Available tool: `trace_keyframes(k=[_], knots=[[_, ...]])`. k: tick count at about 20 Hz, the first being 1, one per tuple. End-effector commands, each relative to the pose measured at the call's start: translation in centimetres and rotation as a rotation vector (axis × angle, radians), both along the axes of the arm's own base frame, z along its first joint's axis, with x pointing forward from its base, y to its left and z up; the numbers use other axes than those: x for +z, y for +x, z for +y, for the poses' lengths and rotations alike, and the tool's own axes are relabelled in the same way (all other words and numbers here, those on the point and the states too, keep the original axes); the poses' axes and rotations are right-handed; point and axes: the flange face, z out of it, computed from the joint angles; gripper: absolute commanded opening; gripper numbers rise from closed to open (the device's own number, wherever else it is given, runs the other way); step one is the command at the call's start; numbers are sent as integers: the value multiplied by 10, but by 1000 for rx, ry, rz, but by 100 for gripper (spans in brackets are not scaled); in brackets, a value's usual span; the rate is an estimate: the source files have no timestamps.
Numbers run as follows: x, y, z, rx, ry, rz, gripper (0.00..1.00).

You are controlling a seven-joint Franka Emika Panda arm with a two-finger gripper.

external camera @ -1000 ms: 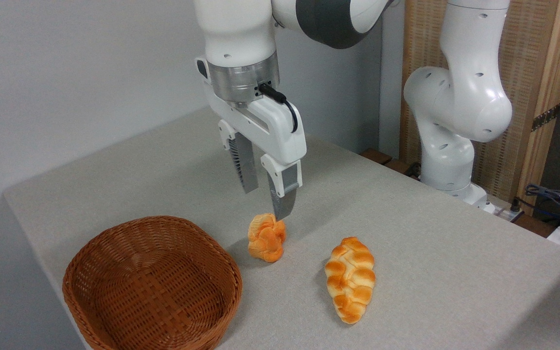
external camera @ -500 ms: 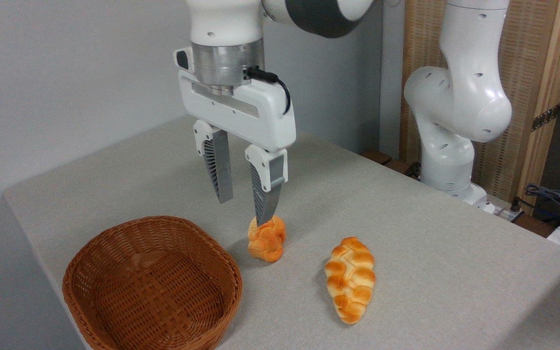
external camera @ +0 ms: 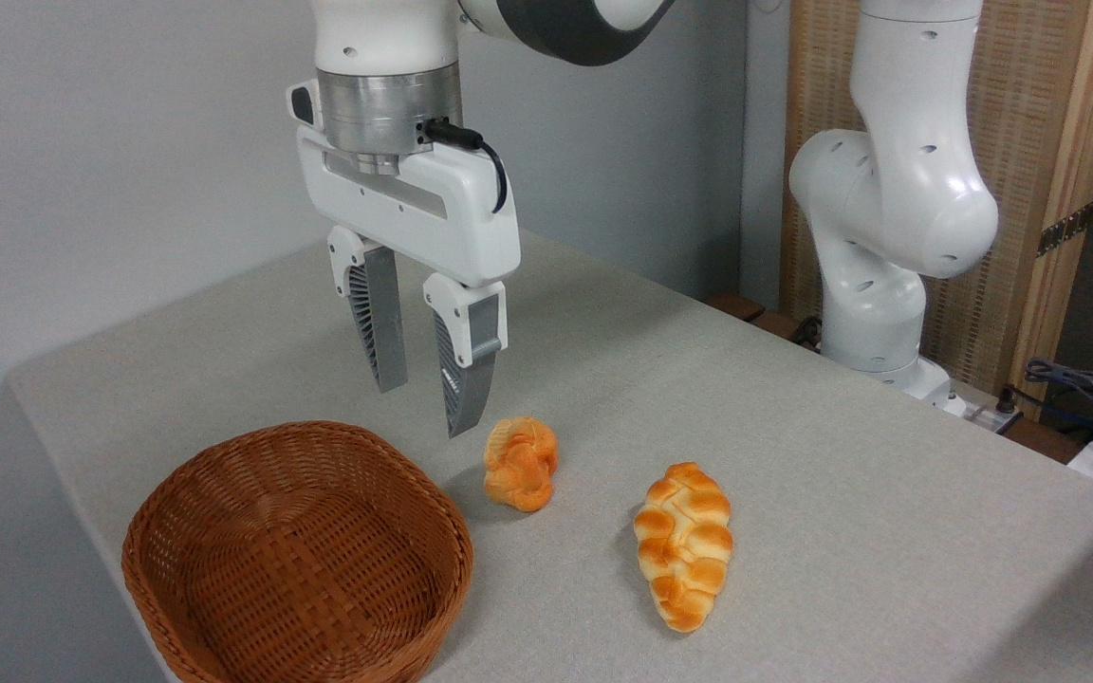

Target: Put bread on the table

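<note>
Hand (external camera: 426,410) moved left off bun (external camera: 520,463), empty, fingers parted; bread (external camera: 684,544) unmoved.

Light: bright, even, from above
Shadows: soft, left of the bread (external camera: 684,545)
Glare: arm (external camera: 898,190) shell
Focus: sharp

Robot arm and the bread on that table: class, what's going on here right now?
The arm's claw hangs open and empty above the table, between the wicker basket and the small knot-shaped bun. It touches nothing. The braided bread lies flat on the table to the right of the bun, apart from it. The basket holds nothing, so both pieces are already out on the table top.
</note>
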Motion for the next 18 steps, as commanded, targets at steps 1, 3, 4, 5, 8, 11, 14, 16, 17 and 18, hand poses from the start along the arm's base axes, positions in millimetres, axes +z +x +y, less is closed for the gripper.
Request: trace_keyframes(k=[1,3,4,5,8,11,14,16,17,18], knots=[[3,4,0,-19,-17,-7,100],[2,4,1,-19,-16,-5,100],[2,4,1,-19,-16,-5,100],[2,4,2,-17,-16,-5,100],[2,4,2,-17,-16,-5,100],[2,3,4,-17,-16,-4,100],[2,4,8,-11,-16,-4,100],[2,4,8,-8,-21,-6,100],[2,4,10,-8,-21,-4,100],[2,3,11,-10,-18,-3,100]])
